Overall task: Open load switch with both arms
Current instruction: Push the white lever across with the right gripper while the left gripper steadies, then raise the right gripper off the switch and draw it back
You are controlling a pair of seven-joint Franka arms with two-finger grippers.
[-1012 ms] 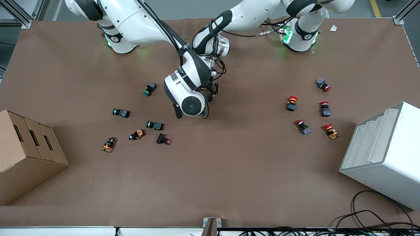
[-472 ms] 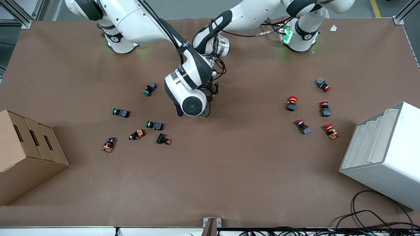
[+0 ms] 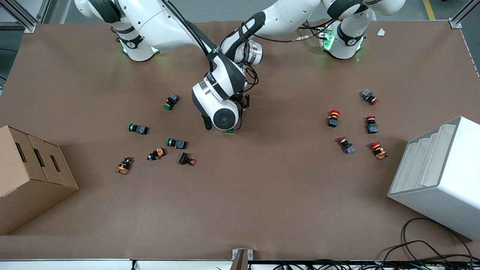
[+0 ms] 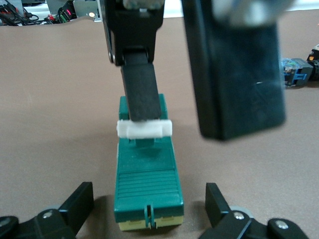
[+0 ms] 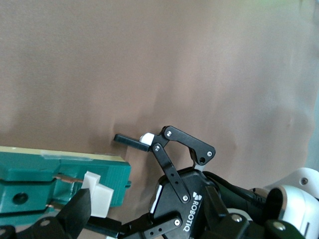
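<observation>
The load switch [image 4: 147, 172] is a dark green block lying flat on the brown table, with a white lever tab [image 4: 144, 129] across its top. In the front view only its end [image 3: 230, 131] shows from under the right arm's wrist [image 3: 224, 118], which hides the right gripper. My left gripper [image 4: 148, 206] is open, with a finger on each side of the switch's end and a gap at both. My right gripper [image 4: 192, 124] is open above the switch. The left gripper [image 5: 117, 181] also shows in the right wrist view.
Green-capped push buttons [image 3: 171, 101] [image 3: 138, 128] [image 3: 176, 143] lie toward the right arm's end, and red-capped ones [image 3: 333, 118] toward the left arm's end. A cardboard box [image 3: 30, 176] and a white rack [image 3: 438, 176] stand at the table's two ends. Cables [image 3: 423, 247] hang at the front edge.
The right arm's wrist has shifted a little toward the left arm's end of the table, uncovering more of the switch's green end. The left arm has stayed put.
</observation>
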